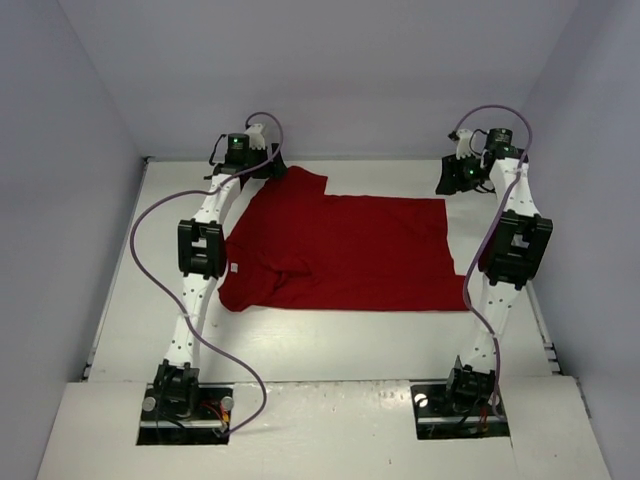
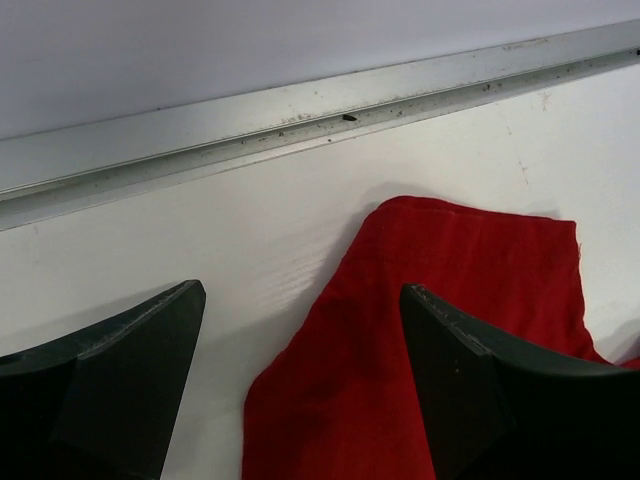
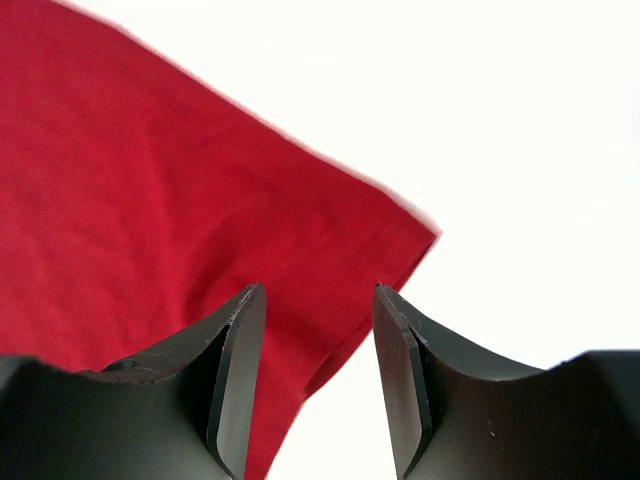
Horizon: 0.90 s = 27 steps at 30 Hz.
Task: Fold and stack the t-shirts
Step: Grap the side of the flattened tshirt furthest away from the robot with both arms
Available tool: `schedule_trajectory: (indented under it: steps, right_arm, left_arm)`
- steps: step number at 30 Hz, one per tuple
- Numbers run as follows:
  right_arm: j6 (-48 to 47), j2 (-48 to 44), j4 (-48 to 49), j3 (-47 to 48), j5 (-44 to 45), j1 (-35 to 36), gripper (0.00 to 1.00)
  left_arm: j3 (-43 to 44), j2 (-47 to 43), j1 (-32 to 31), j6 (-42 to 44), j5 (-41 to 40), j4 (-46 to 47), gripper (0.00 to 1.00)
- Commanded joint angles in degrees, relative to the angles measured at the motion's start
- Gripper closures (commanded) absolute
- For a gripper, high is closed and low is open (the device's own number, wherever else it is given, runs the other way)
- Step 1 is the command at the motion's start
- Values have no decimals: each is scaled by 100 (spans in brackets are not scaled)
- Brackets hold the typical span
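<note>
Looking down at the table (image 1: 330, 345), you have the single dark red t-shirt (image 1: 340, 250) lying flat across its middle. Its long axis runs from the left edge toward the right edge, with the white neck tag (image 1: 232, 268) at the left end and the hem at the right end. One sleeve reaches toward the far-left corner, and the near-left part is bunched over on itself. Your left gripper (image 2: 300, 292) hangs over that far sleeve, just short of the metal rail (image 2: 300, 115) along the far edge. Its jaws stand wide with nothing between them; sleeve cloth lies under one finger and bare table under the other. Your right gripper (image 3: 318, 290) sits over the far-right hem corner, jaws parted by a narrow gap and clamping nothing, with the corner lying just beyond the fingertips. Each arm is nearest its own far corner, so the coming move likely turns on pinching both corners and drawing them toward the near edge, folding across the short axis. No bin or tray shows in any view.
</note>
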Motion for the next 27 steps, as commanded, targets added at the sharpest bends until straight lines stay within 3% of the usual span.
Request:
schedule_trajectory:
  steps: [1, 4, 9, 14, 23, 26, 27]
  right_arm:
    - [478, 519, -4, 615, 109, -38, 55]
    - [613, 832, 15, 846, 145, -40, 55]
    - [635, 1079, 36, 937, 366, -47, 55]
    - [742, 1185, 71, 938, 360, -87, 55]
    - [1053, 1593, 210, 1225, 13, -94, 55]
    - [1114, 1671, 233, 1194, -177, -65, 58]
    - [1107, 1693, 240, 1193, -186, -58, 64]
  left_arm:
    - [329, -126, -60, 5, 43, -176, 25]
    - [366, -96, -99, 51, 199, -301, 34]
    - [633, 24, -279, 250, 550, -656, 34]
    - [534, 97, -351, -83, 564, -457, 34]
    - [413, 107, -227, -308, 450, -143, 47]
    - [382, 99, -129, -322, 357, 7, 51]
    - [367, 85, -107, -322, 336, 44, 52]
